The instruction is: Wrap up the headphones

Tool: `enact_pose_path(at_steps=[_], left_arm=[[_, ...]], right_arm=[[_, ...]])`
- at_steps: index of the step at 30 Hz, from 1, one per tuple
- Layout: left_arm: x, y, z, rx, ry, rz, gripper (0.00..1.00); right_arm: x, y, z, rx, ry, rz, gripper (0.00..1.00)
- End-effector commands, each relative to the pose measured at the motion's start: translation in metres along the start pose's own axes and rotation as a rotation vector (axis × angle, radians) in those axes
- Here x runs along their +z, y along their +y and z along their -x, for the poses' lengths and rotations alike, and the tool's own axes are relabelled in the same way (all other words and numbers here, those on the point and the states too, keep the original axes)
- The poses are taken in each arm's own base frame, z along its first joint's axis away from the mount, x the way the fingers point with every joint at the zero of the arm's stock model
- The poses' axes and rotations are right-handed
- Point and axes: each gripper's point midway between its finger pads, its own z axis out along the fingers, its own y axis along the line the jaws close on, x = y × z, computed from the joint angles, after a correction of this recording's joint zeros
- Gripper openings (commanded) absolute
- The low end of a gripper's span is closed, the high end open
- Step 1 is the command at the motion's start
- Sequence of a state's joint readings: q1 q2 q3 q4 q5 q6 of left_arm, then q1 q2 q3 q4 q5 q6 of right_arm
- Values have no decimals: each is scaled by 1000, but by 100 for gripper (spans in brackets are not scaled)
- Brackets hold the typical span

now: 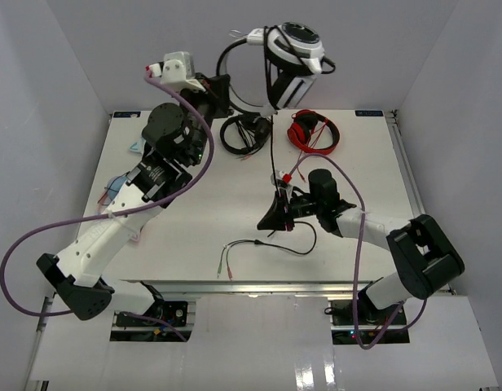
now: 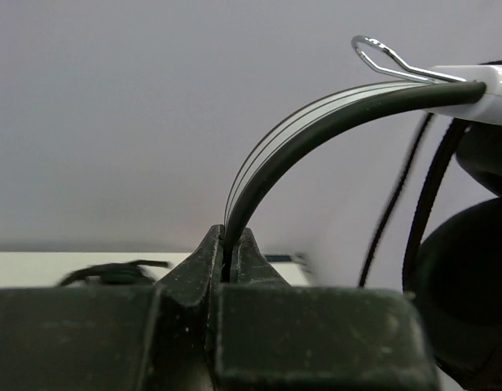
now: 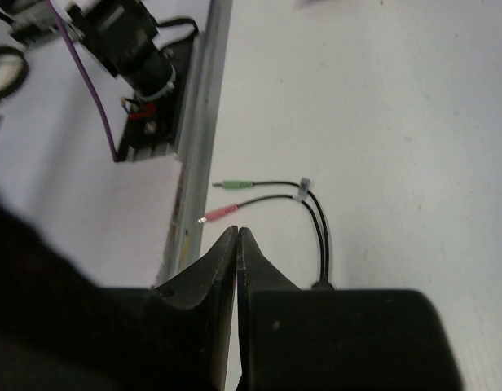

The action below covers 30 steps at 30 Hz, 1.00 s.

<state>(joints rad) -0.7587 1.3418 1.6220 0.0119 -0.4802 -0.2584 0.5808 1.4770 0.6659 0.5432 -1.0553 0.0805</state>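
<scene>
The left gripper (image 2: 232, 244) is clenching the black headband (image 2: 316, 130) of the headphones (image 1: 293, 50), holding them in the air beyond the table's (image 1: 194, 220) far edge. The right gripper (image 3: 237, 236) is hovering clenched on the cable (image 1: 274, 155), which is hanging down, its plugs (image 3: 221, 213) lying near the near edge.

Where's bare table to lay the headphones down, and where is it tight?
Free: the table right of the red headphones, behind the right arm; also between the left arm and the right gripper. Crowded: back middle around the black headphones, and near middle, where the cable and plugs lie.
</scene>
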Motion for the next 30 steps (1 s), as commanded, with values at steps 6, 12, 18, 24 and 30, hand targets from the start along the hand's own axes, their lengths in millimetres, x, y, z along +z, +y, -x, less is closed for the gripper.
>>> enact_pose_path(at_steps=[6, 12, 18, 24, 30], left_arm=[[-24, 163, 34, 277, -189, 573, 0], [-15, 220, -73, 571, 107, 628, 0], [-36, 204, -189, 662, 414, 338, 0], [-100, 96, -242, 576, 536, -194, 0], [-146, 39, -184, 311, 425, -447, 0]], right_arm=[[-40, 14, 0, -294, 201, -185, 8], [-72, 21, 82, -636, 293, -437, 8], [-105, 0, 179, -817, 272, -717, 8], [-126, -50, 228, -842, 255, -956, 8], [-146, -101, 173, -702, 283, -979, 8]])
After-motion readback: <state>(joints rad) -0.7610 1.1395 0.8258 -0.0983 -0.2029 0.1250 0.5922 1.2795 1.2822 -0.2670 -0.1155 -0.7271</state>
